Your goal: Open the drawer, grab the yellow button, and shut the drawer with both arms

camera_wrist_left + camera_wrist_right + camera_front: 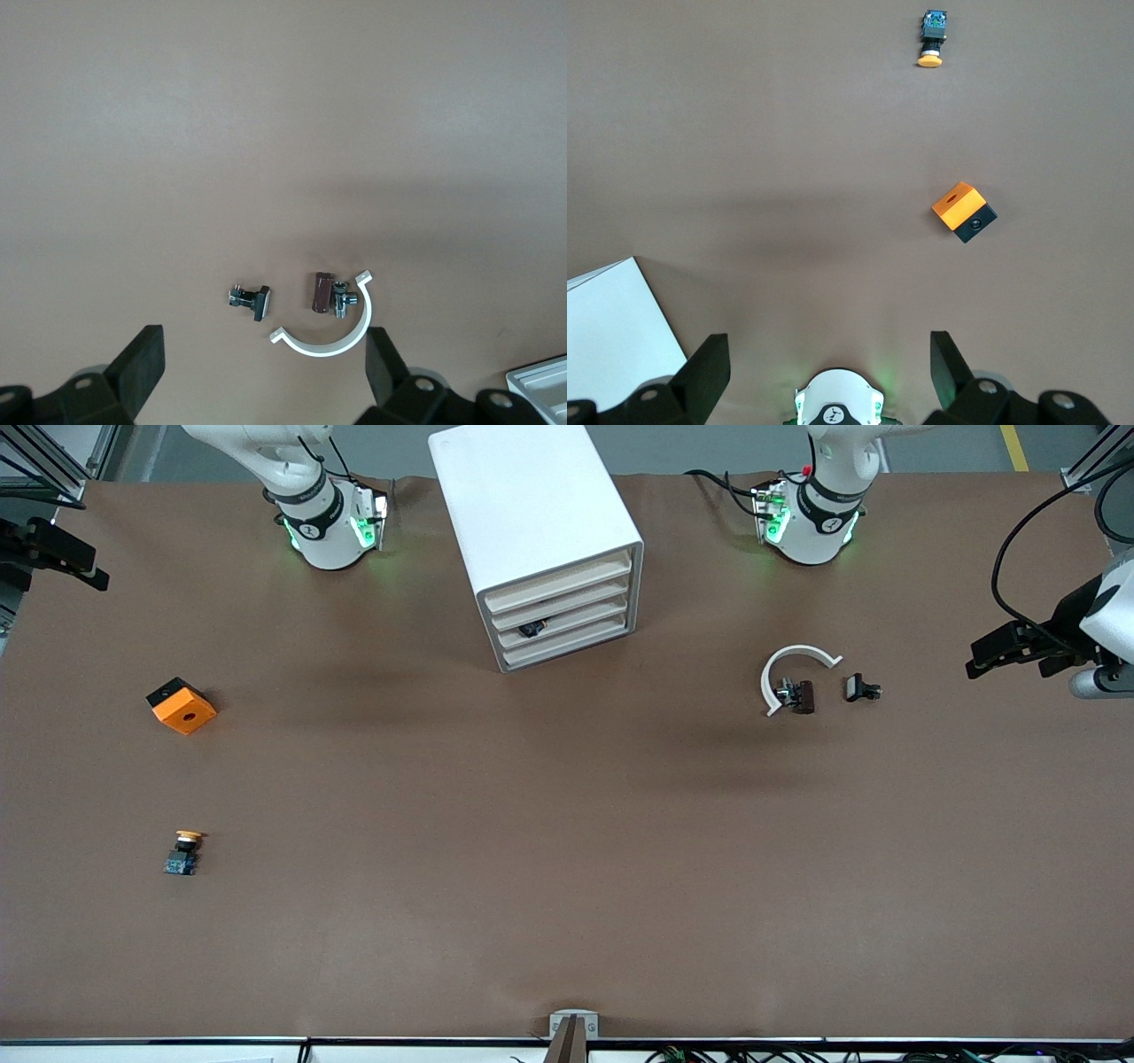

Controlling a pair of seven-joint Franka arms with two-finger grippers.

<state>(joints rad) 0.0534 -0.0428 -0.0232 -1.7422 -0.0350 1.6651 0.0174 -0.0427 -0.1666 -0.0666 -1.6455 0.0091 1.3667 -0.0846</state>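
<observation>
The white cabinet (532, 514) stands at the table's middle between the arm bases. Its four pale drawers (567, 613) all look pushed in, and a small dark thing (532, 629) shows at the third one down. The button (183, 852) lies on the table toward the right arm's end and also shows as the button (931, 42) in the right wrist view. My left gripper (266, 354) hangs open high over the clips, holding nothing. My right gripper (830, 354) hangs open and empty high over the table.
An orange cube (182, 706) with a black hole sits farther from the front camera than the button. Toward the left arm's end lie a white arc (793, 669) with a dark clip (802, 697) and a black clip (861, 688). Cables run near the left arm's base.
</observation>
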